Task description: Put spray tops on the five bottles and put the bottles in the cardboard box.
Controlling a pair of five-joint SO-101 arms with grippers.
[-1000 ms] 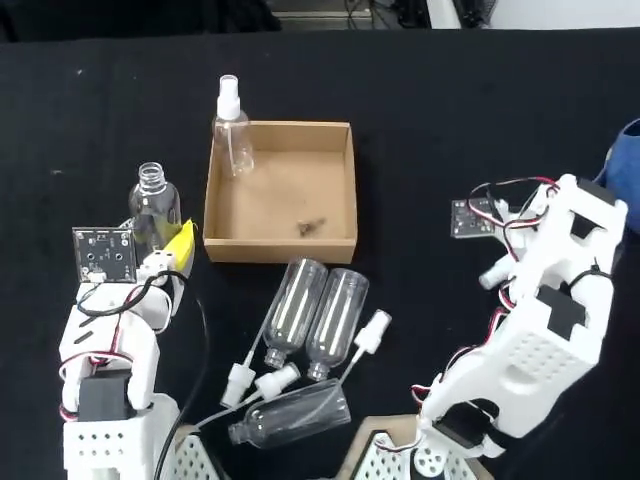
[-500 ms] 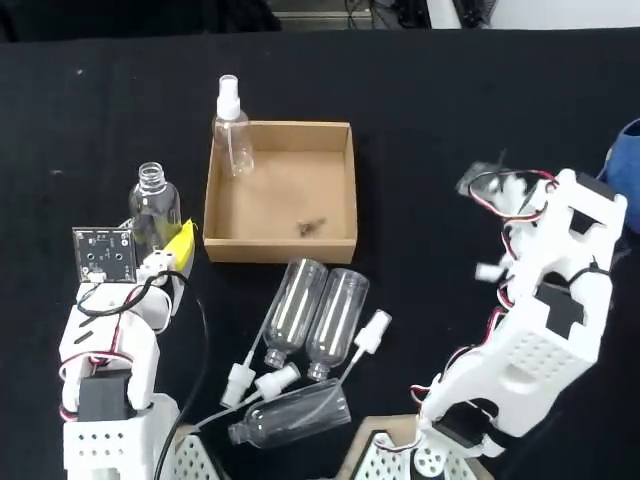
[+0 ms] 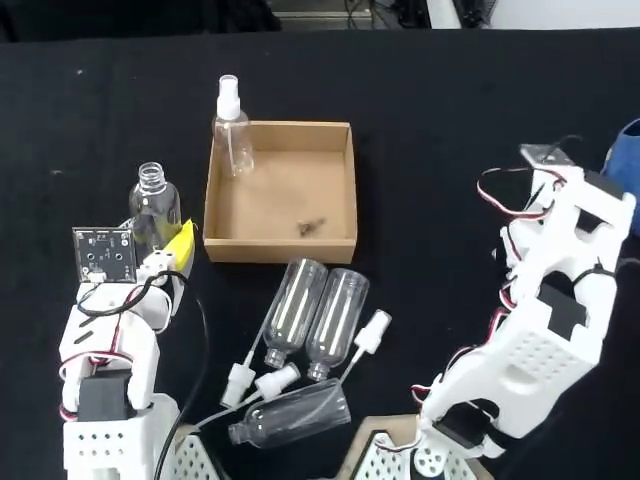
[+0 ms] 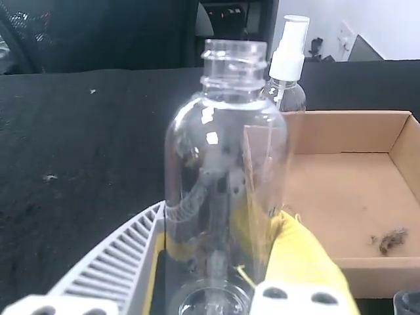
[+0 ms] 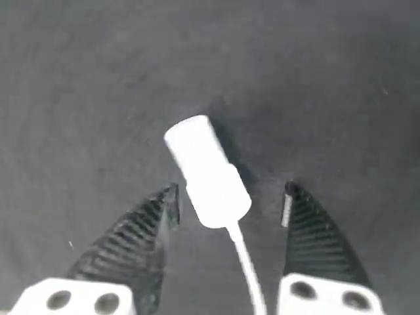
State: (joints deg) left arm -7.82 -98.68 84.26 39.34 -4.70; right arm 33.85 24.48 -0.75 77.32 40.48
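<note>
The right gripper (image 5: 230, 191) is partly open, jaws straddling a spray top (image 5: 207, 172) lying askew on the black table (image 5: 79, 79) — close on that round cap off-centre and I reckon it rolls or squirts out, or the jaws nip the thin tube (image 5: 246, 262) instead. Over on the other side the left gripper (image 4: 216, 266) is clamped on an uncapped bottle (image 4: 223, 164), upright just beside the cardboard box (image 3: 279, 243) — a crooked grab now could send the tube wide of that narrow neck (image 4: 233, 62), or knock the bottle over.

There are five bottles (image 3: 293, 300), one fitted with a spray top (image 3: 229, 88), four loose spray tops (image 3: 372, 328) and one cardboard box (image 3: 280, 248).
</note>
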